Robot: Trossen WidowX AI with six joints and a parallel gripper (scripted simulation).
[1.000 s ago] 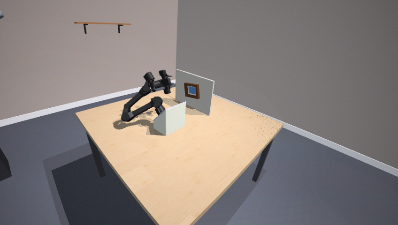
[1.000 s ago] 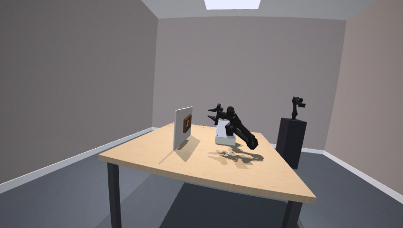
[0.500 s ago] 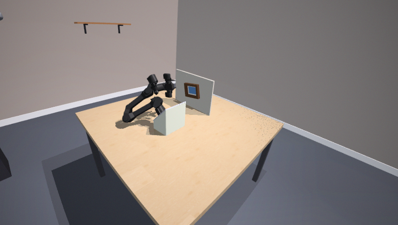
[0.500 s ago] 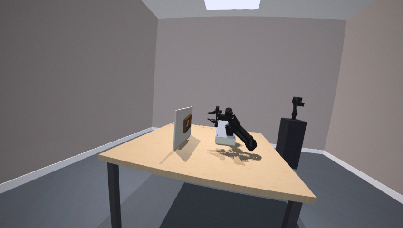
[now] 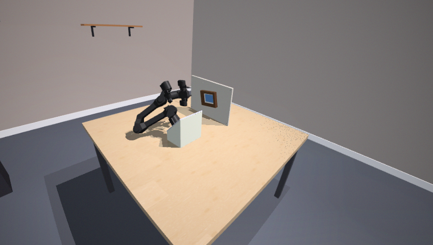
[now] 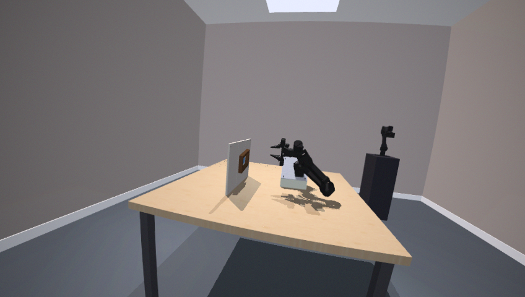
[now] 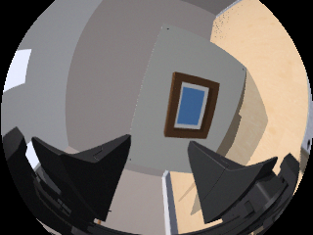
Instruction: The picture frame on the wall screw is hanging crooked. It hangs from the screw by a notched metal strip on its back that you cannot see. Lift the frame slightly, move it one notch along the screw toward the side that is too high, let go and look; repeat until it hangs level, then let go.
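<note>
The brown picture frame with a blue picture hangs on the upright pale panel. It hangs crooked: facing the panel, its right side is higher than its left. The screw and the notched strip are hidden behind it. My gripper is open with nothing between its fingers. It stands off in front of the panel, with a wide gap to the frame, and its fingers are one above the other. In the wrist view the frame lies above and right of the middle between the fingertips.
The panel stands on the wooden table. A pale angular block stands by the arm. A wall shelf hangs far behind. A dark pedestal with a small black device on it stands beyond the table.
</note>
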